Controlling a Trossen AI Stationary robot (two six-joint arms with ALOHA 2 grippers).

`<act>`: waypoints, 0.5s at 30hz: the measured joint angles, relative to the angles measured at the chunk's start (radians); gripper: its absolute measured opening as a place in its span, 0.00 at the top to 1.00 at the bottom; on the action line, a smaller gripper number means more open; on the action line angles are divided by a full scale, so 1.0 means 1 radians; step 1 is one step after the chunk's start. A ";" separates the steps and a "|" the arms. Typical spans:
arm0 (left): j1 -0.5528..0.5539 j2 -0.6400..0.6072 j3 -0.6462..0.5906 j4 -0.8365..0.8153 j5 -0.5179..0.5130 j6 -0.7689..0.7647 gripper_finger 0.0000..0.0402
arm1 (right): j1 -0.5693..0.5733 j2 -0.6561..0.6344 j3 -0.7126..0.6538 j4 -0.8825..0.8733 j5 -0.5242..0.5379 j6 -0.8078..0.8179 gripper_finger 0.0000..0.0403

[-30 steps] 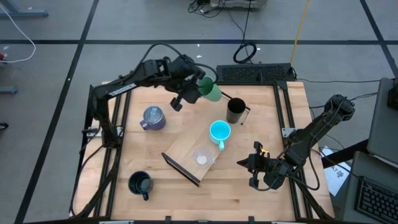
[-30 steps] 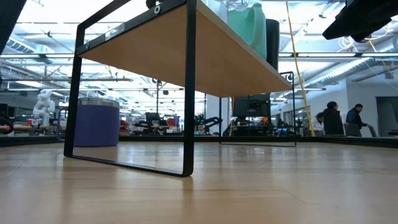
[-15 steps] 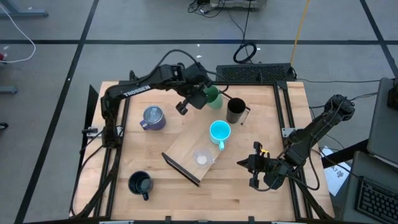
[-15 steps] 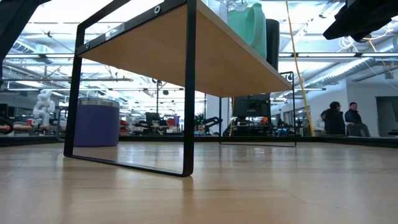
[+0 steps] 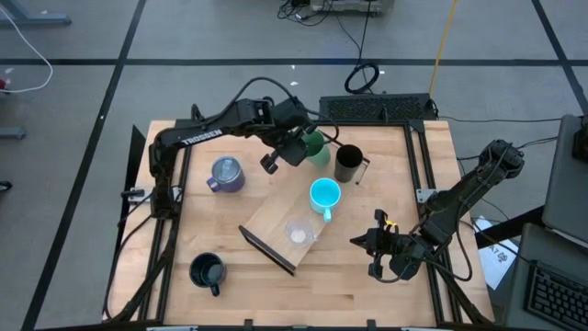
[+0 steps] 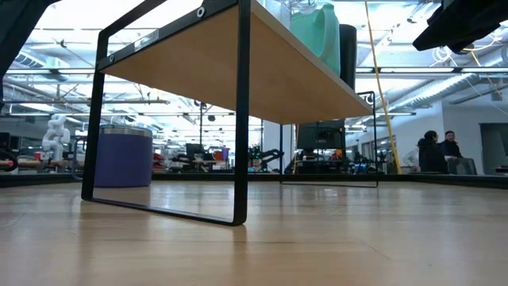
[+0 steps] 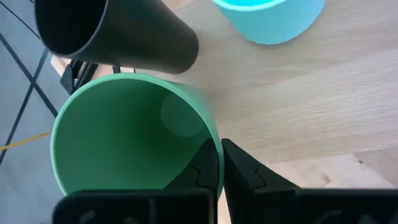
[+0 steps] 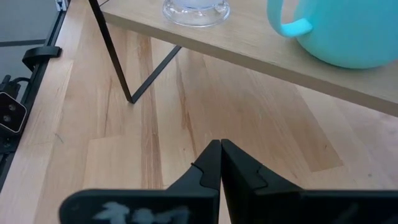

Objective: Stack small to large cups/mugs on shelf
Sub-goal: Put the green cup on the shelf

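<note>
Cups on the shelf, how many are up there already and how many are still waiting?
Three look done: the tiny clear cup, cyan mug and tall black mug stand on the shelf. In hand: the left gripper pinches the green cup by its rim, beside the tall black mug. Left: the purple mug and the squat black mug.

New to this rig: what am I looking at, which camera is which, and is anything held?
Two robot arms work at a wooden table. One camera looks straight down, one sits at tabletop height, one rides each wrist. The left pincer is shut on the green cup's rim, at the shelf's far end beside the tall black mug. The cyan mug and tiny clear cup stand on the shelf. The right pincer waits shut, empty, near the table's right edge.
</note>
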 joint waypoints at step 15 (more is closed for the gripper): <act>-0.003 0.000 0.000 0.027 -0.002 -0.024 0.86 | 0.000 0.000 0.000 0.000 -0.001 -0.008 1.00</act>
